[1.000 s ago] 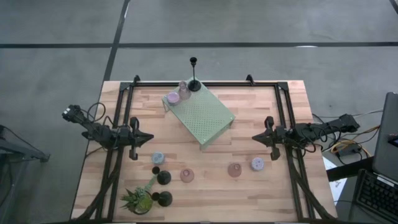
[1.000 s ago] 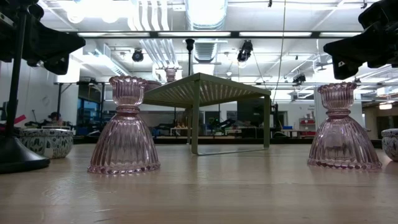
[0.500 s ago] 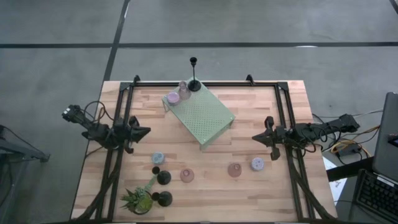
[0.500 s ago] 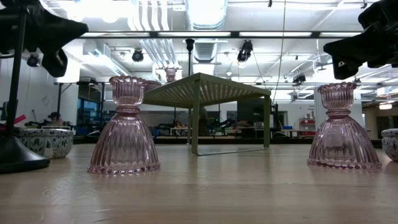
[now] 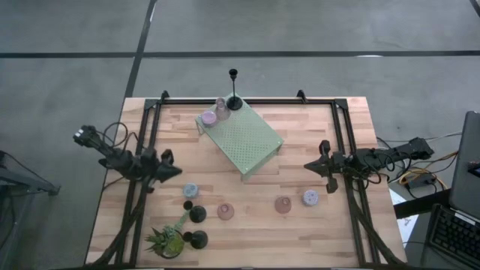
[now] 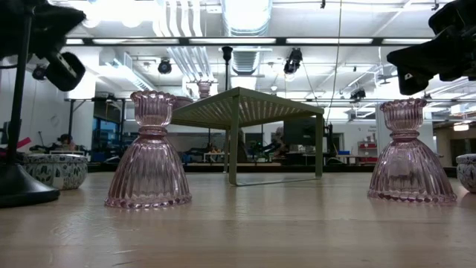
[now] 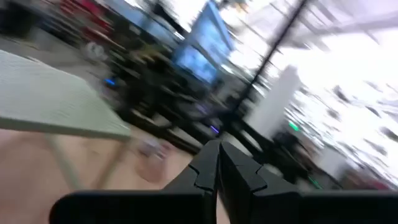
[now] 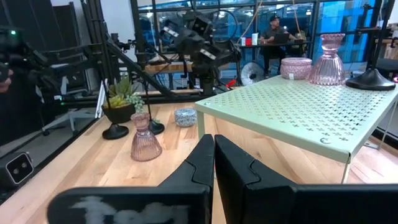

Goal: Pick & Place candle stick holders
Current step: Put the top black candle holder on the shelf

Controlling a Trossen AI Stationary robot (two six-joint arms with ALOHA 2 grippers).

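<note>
Both arms hang over the wooden surface, nothing held. Left hand at the left side, fingers pressed together and empty, just above and left of the pale blue-grey cup; left wrist view is blurred, but its two fingers meet at the tips. Right hand at the right side, fingers closed flat against each other, empty, pointing toward the green perforated stand. Stand sits tilted in the middle-back of the surface; on its back corner are a round pink cup, a pink glass holder and a black tall-stem holder, close together. Near the front: two pink glass holders well apart, a second blue-grey cup just beside the right pink one, and two black round-base holders next to the spiky potted plant at front left. Low view shows the two pink holders upright on the surface with the stand behind and between them. A person sits at a desk in the far room.
</note>
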